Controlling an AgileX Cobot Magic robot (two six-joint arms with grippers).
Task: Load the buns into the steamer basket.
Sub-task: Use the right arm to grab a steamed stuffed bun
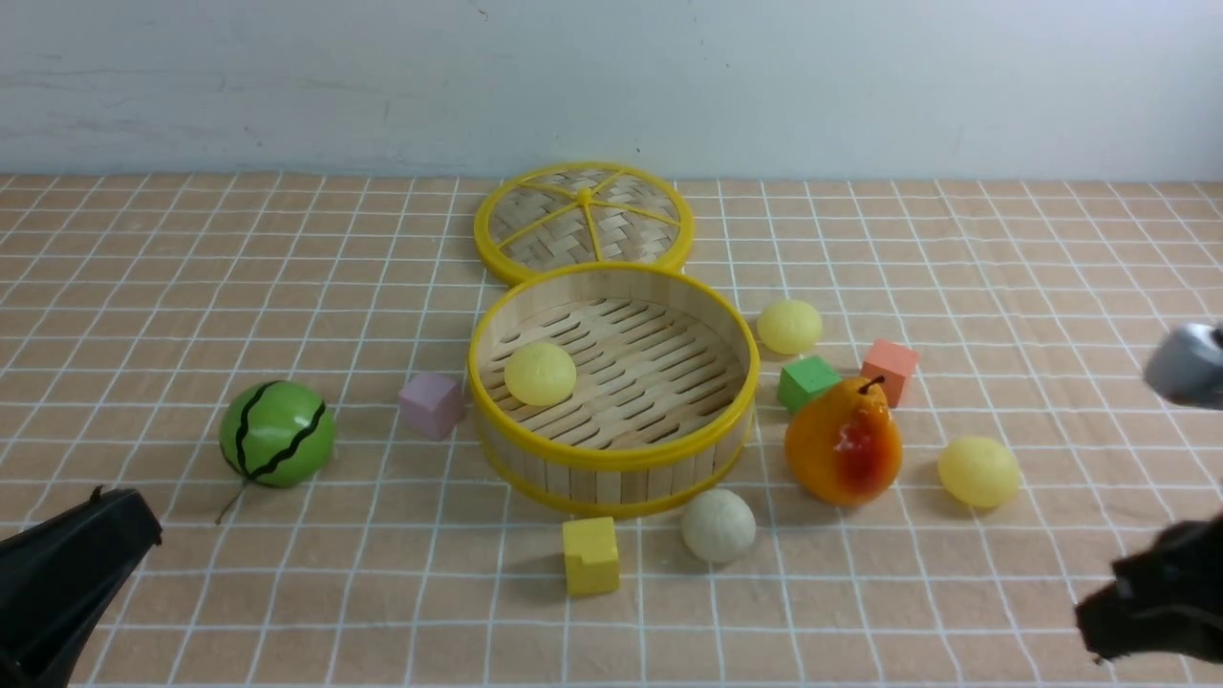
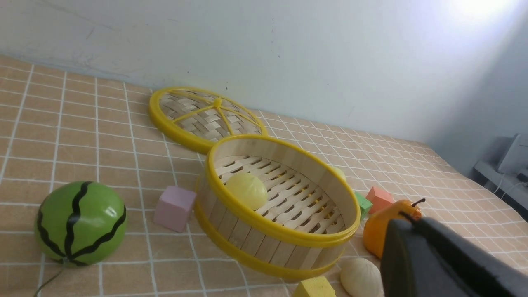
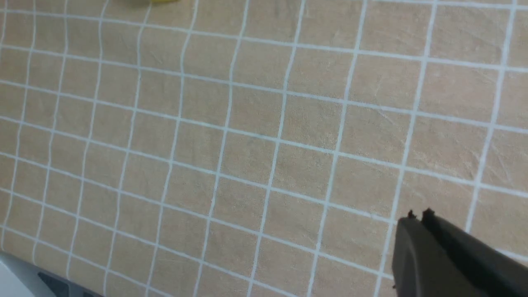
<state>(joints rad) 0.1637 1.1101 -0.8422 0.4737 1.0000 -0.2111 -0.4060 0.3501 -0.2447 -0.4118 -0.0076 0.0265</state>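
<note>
The steamer basket (image 1: 611,457) (image 2: 284,235) stands mid-table with one pale yellow bun (image 1: 540,374) (image 2: 246,190) on its slatted floor. Outside it lie a yellow bun (image 1: 789,327) behind the pear, another yellow bun (image 1: 977,471) to the pear's right, and an off-white bun (image 1: 718,526) (image 2: 361,277) by the basket's front. My left gripper (image 1: 129,506) (image 2: 406,220) is shut and empty at the near left corner. My right gripper (image 1: 1104,612) (image 3: 417,215) is shut and empty at the near right, over bare cloth.
The woven lid (image 1: 584,221) (image 2: 202,117) lies behind the basket. A watermelon ball (image 1: 277,433) (image 2: 80,222) sits left; the pear (image 1: 844,441) (image 2: 377,229) right. Pink (image 1: 432,404), yellow (image 1: 590,555), green (image 1: 807,382) and orange (image 1: 890,370) cubes ring the basket.
</note>
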